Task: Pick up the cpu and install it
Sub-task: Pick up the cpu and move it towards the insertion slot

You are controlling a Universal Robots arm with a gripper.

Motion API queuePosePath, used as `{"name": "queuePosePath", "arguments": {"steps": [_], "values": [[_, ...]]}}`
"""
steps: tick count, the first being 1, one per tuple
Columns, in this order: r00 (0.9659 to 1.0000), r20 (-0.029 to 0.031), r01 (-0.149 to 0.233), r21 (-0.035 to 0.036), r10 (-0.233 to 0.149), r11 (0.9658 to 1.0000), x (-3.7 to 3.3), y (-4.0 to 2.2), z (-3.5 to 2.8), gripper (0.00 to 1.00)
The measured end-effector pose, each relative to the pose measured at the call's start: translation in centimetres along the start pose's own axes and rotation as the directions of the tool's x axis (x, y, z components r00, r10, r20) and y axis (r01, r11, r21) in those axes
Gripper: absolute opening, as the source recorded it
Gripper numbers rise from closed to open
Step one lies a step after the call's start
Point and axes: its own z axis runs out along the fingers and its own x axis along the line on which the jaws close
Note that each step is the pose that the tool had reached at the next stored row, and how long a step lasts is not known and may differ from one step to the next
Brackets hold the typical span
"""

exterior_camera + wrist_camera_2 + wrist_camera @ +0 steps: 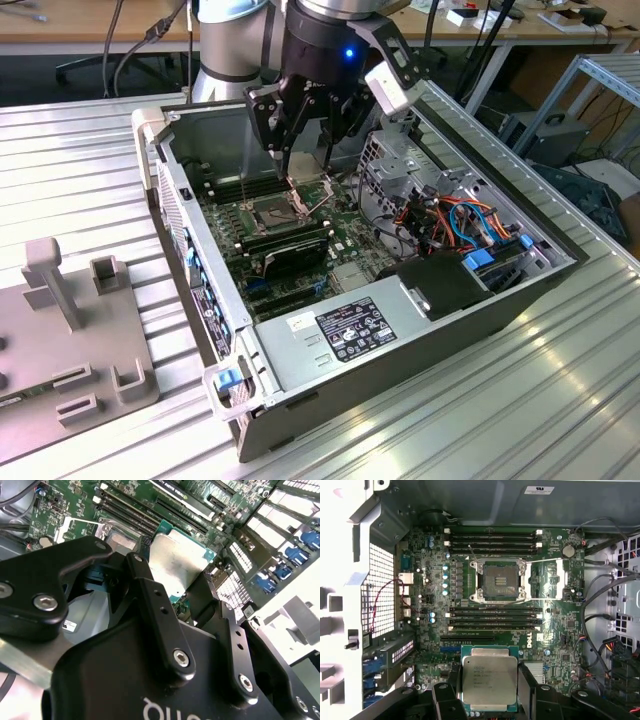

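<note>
Nearest to us, a ribbed aluminium surface [480, 430] carries a pale grey plastic fixture [70, 330] at the exterior view's left. Beside it lies an open black metal computer case [400, 370], on its side so that the board faces up.

At the case's near end sits a grey metal power supply [300, 350] with a black-and-white printed label [348, 328], which we leave unread. Farther in, long black memory sticks [285, 243] flank a square metal-framed socket [500, 580] on the green motherboard [420, 590]. Its dark contact field lies bare, so nothing is installed yet.

Above the socket, at the far end, hangs the black gripper [300, 140]. It is clamped on the flat square cpu [490, 680] with the dull silver-grey metal top, one finger on each of two opposite edges. We judge it is held flat, lid up, so that its underside can meet the socket squarely. Fine dark print lines cross the lid, and white lettering marks the gripper body.
</note>
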Motion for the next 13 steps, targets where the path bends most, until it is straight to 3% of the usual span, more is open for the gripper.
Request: {"name": "queuePosePath", "arguments": {"steps": [9,13], "values": [[1.0,0.0001,0.0,-0.0012,0.0,1.0,0.0,1.23,0.33,0.55],[1.0,0.0001,0.0,-0.0012,0.0,1.0,-0.01,1.34,0.37,0.55]]}}
